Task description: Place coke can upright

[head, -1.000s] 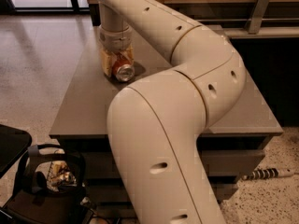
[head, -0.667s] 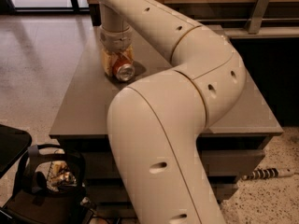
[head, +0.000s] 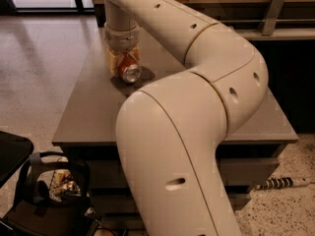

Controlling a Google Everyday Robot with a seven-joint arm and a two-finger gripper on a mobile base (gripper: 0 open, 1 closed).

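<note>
The coke can (head: 130, 72) is red with a silver end turned toward the camera. It lies tilted on its side at the far left part of the grey table (head: 93, 112). My gripper (head: 123, 62) comes straight down over it from the wrist above. Its pale fingers (head: 112, 61) sit on either side of the can's body and close on it. The can rests at or just above the tabletop, with its shadow right beneath it. My large cream arm fills the middle of the view and hides much of the table.
A black bag-like object (head: 47, 191) with items inside stands on the floor at the lower left. A striped cable (head: 278, 183) lies on the floor at the right. A wooden counter with a metal bracket (head: 270, 9) runs behind the table.
</note>
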